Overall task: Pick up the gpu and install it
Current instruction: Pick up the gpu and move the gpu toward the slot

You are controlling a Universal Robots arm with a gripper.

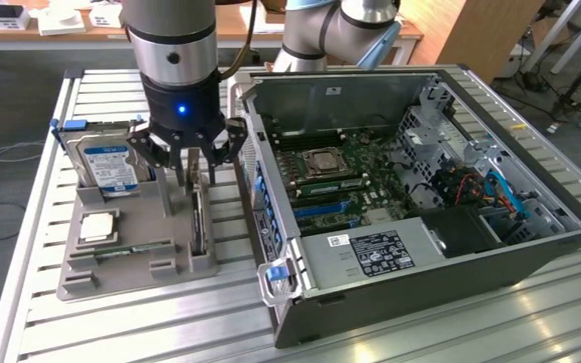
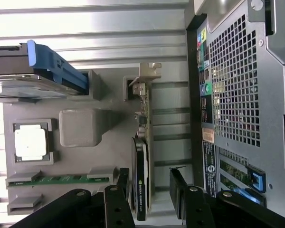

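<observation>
Wrist view, nearest first: two black, matte, pin-jointed fingers [image 2: 118, 199] of the pincer [image 2: 148, 172], spread wide and gripping nothing. Between them, standing on its long edge in a slot: the gpu [image 2: 140, 180], a thin flat card. Glossy black cooler face turned toward one finger and just beside it. Green board edge turned toward the other, with a clear gap. Farther along the card from the pincer, a bent silver end bracket [image 2: 149, 71].

Under and around the card, a matte grey moulded tray [image 2: 80, 128] with blocky raised posts. Out from the pincer on the cooler side: a slim green RAM stick [image 2: 61, 179] standing on its long edge in clips, then a square silver processor [image 2: 32, 144] in a recess, then a hard drive [image 2: 57, 71] on edge with a blue plastic rail. On the opposite side, the perforated grey metal rear of a computer case [image 2: 232, 80].

Exterior view: pincer [image 1: 194, 170] hanging low over the tray [image 1: 139, 219], gpu [image 1: 199, 219] directly beneath. Blue-labelled hard drive [image 1: 109, 162] just beside the pincer. Open computer case [image 1: 422, 189] on the other side, green motherboard exposed. Everything resting on a ribbed aluminium worktop [image 1: 119, 333].
</observation>
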